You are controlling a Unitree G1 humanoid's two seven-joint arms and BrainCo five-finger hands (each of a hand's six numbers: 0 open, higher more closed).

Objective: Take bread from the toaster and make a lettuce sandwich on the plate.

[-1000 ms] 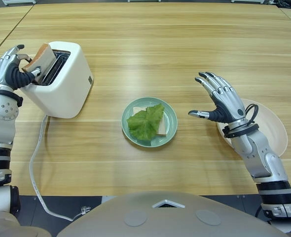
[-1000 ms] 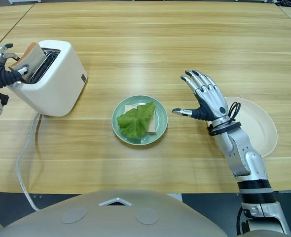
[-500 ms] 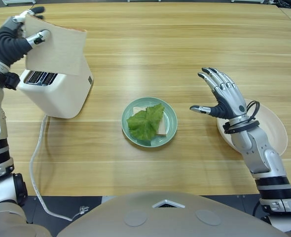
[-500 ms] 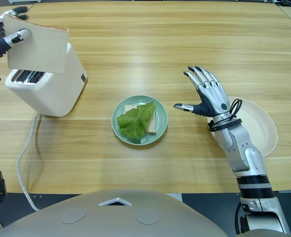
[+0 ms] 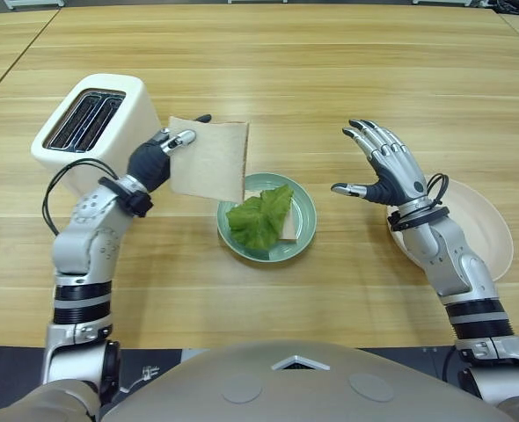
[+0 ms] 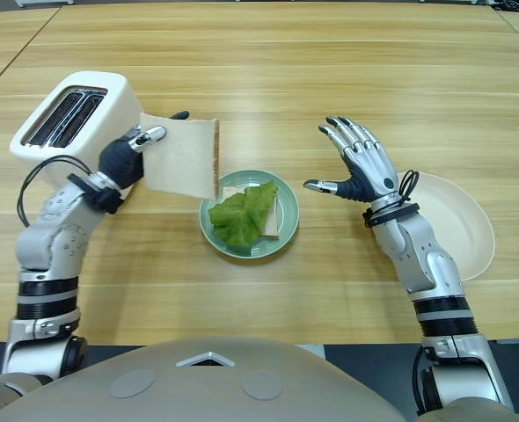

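Where the left robot hand (image 5: pixel 154 158) pinches it, bread (image 5: pixel 211 160) hangs — beside the plate (image 5: pixel 304 217).

Take the plate (image 5: pixel 307 215) as the dial's centre on the table (image 5: pixel 330 70). A lettuce leaf (image 5: pixel 258 218) lies on it, over a bread slice (image 5: pixel 288 229) whose edge shows at four o'clock. The toaster (image 5: pixel 129 114) stands at ten o'clock, well apart. Between them, the left hand (image 5: pixel 152 160) holds a second slice (image 5: pixel 211 158) upright, just beside the rim. The right hand (image 5: pixel 387 167) hovers at two o'clock. Another plate (image 5: pixel 488 229) sits at three o'clock, beyond that wrist.
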